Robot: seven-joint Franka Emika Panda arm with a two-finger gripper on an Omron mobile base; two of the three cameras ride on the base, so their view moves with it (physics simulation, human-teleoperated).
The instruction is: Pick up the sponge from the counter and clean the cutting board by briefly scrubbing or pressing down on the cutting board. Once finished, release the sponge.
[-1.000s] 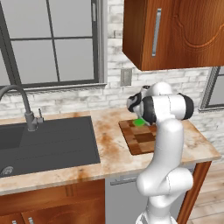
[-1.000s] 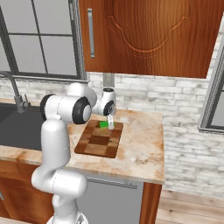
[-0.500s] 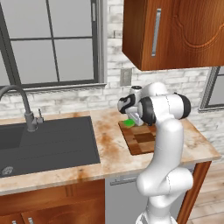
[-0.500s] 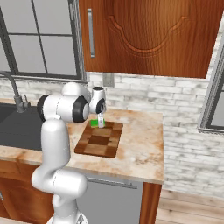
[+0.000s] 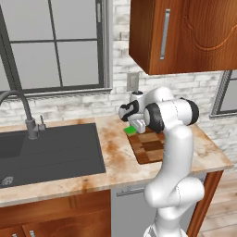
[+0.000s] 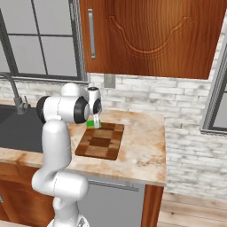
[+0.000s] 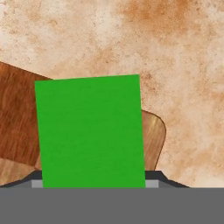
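While the two-finger gripper stays out of clear sight behind the small bright green flat sponge, it appears clamped on that block, carrying it over the far corner of the checkered light-and-dark wooden cutting board, at the edge nearest the beige, rust-mottled stone counter. Judging by this, the pickup is done. Whether the sponge touches the wood cannot be told. Pressing or scrubbing may remain, and letting go certainly does.

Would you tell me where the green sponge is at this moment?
The sponge is held in the gripper at the far corner of the cutting board nearest the sink, partly over the counter.
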